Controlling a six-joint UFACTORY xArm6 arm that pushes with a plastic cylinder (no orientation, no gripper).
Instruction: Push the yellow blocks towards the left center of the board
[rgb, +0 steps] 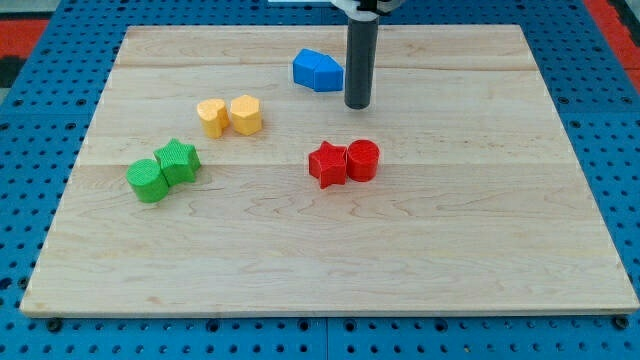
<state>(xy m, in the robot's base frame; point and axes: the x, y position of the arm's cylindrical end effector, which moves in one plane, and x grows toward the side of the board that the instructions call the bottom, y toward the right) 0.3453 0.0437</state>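
Two yellow blocks lie side by side left of the board's middle: a heart-shaped yellow block (212, 116) and a hexagon-like yellow block (246, 114), touching or nearly touching. My tip (358, 104) stands at the view's upper middle, well to the right of the yellow blocks and just right of the blue blocks (318, 70). The tip touches no block that I can make out.
A red star (327, 164) and a red cylinder (363, 159) sit together below the tip. A green cylinder (148, 180) and a green star (178, 160) sit at the left. The wooden board (330, 270) lies on a blue pegboard.
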